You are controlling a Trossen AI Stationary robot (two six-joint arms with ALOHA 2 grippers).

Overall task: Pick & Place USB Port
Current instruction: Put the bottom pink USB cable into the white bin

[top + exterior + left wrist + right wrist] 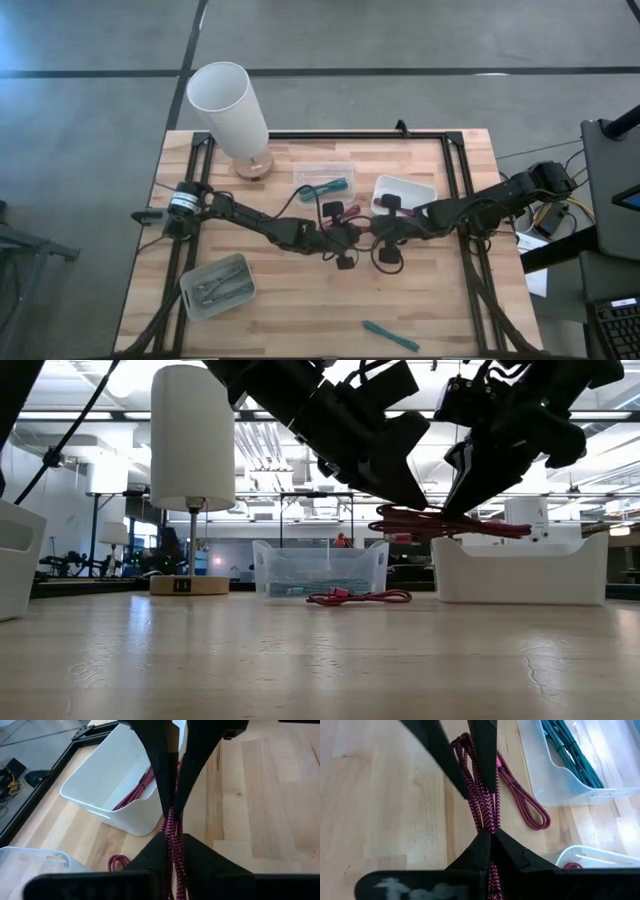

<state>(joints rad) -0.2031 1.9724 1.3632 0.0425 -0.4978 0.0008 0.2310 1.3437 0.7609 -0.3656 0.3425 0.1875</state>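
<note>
We take the white bin (404, 190) as our landmark. Both arms meet just in front of it, above the middle of the table (300, 310), sharing one coiled red braided cable (172, 832). The right gripper (484, 836) is clamped tight on the cable's strands, its fingertips pinched together around them. The left gripper (172, 827) faces it from the other side; its fingers lie against the same strands but look only loosely closed, so we cannot tell whether it truly grips or is letting go. We judge this a hand-over: two pinch points close together keep the floppy loops from sagging or slipping while the load passes from one arm to the other.

From the low view the cable hangs clear of the wood, held level near the bin's rim, which would let it travel over the wall rather than drag into it. The bin already holds another red cable (136, 790), so we read it as the likely drop place.

A second red cable (360, 597) lies on the table between the white bin and the clear bin (322, 176), where teal cables (570, 750) sit. Farther from the white bin stand a lamp (232, 112) and a grey tray (215, 287).
</note>
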